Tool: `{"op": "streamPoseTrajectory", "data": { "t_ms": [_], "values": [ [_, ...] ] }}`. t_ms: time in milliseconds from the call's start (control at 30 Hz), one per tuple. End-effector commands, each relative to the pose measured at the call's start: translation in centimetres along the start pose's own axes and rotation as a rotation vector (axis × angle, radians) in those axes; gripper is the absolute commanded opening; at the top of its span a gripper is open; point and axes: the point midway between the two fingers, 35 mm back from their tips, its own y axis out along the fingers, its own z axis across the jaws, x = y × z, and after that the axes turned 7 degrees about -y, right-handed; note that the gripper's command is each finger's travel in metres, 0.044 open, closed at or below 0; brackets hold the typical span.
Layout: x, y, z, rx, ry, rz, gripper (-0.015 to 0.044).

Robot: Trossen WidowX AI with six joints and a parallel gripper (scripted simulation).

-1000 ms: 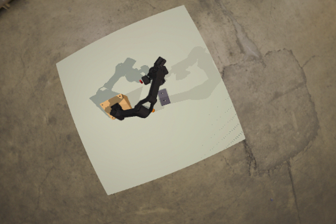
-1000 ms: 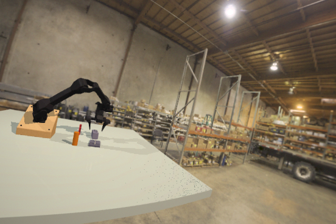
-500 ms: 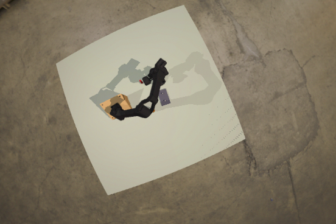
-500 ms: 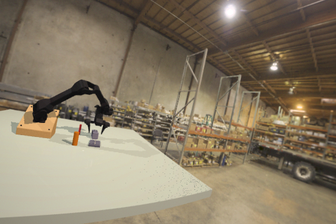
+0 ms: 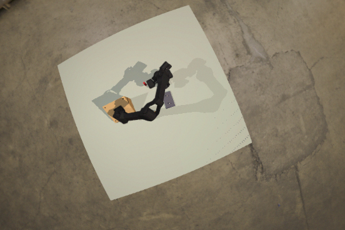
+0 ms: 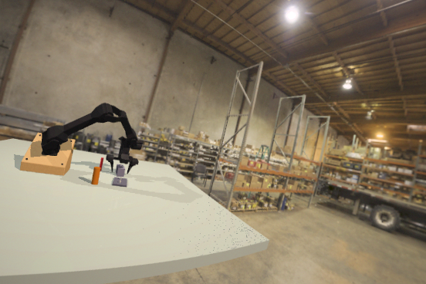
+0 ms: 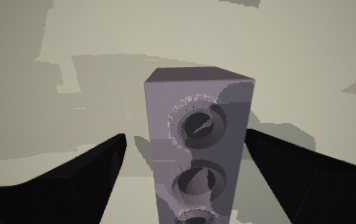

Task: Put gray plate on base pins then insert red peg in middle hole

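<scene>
Gripper [image 6: 121, 166] is hanging spread wide around the gray plate [image 7: 200, 145], one dark finger [image 7: 75, 180] on each side, not touching it. In the wrist view the plate's long axis is running near-to-far; two holes are showing, the third is cut off at the bottom edge. Base [image 6: 120, 182] is lying just nearer. Red peg [image 6: 101, 163] is standing left, partly hidden overhead by the arm.

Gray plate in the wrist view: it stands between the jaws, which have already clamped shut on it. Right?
Not quite. The gray plate does stand between the jaws, but they are wide open, with a gap on each side of it in the wrist view. The gripper holds nothing yet; the exterior view shows its fingers spread around the plate.
</scene>
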Motion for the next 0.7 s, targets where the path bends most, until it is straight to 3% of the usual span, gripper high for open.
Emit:
{"op": "streamPoseTrajectory", "data": {
  "t_ms": [0, 333, 667],
  "values": [
    [-0.03, 0.16, -0.12, 0.0, -0.006, -0.004, 0.0361],
    [-0.03, 0.16, -0.12, 0.0, -0.006, -0.004, 0.0099],
    [-0.03, 0.16, -0.12, 0.0, -0.006, -0.004, 0.0032]
  ]
}}
